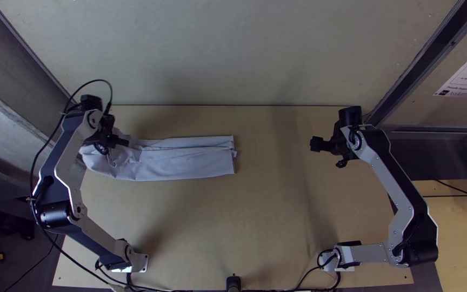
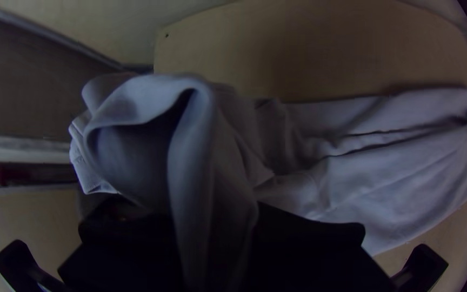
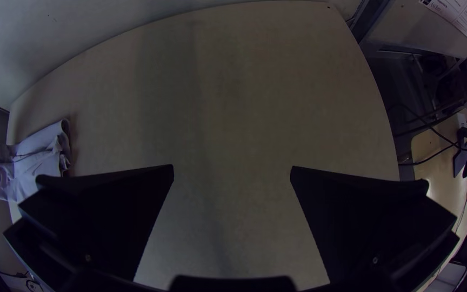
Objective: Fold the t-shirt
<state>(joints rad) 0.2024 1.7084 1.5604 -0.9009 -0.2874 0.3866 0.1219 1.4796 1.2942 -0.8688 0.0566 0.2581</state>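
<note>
While the left gripper pinches one t-shirt between two fingers, the right gripper holds its two fingers spread.

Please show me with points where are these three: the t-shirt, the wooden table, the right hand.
T-shirt [image 1: 185,161], top view: middle of the folded strip.
Wooden table [image 1: 255,227], top view: bare surface.
Right hand [image 3: 232,168], right wrist view: between its open fingertips.
</note>
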